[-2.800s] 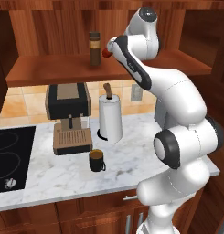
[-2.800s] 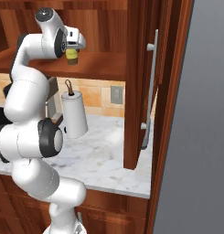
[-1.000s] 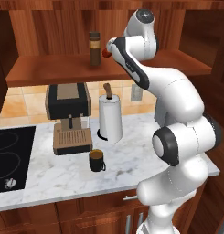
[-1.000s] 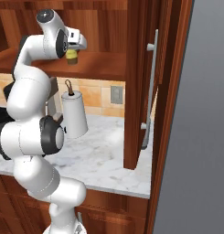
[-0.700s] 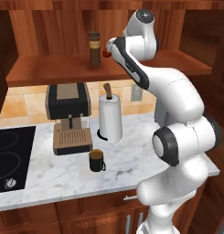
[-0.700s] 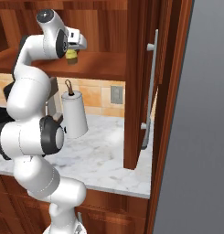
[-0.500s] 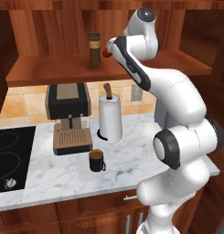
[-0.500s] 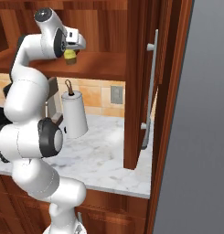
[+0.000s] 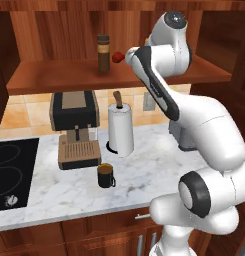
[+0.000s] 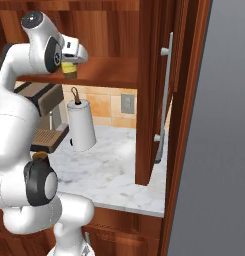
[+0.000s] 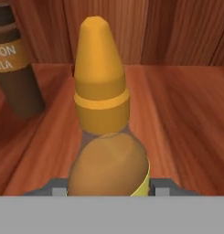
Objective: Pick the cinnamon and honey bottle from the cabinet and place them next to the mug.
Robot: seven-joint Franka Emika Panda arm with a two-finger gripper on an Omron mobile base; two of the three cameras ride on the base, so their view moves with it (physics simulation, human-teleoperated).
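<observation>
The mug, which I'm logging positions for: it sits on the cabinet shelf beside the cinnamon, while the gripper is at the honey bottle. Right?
Not quite. The mug stands on the marble counter, in front of the coffee machine, as the left base view shows. The cinnamon is on the cabinet shelf, and the gripper is at the honey bottle.

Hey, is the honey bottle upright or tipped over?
Upright. In the hand view the honey bottle is held in the gripper with its yellow pointed cap up, right of the cinnamon.
</observation>
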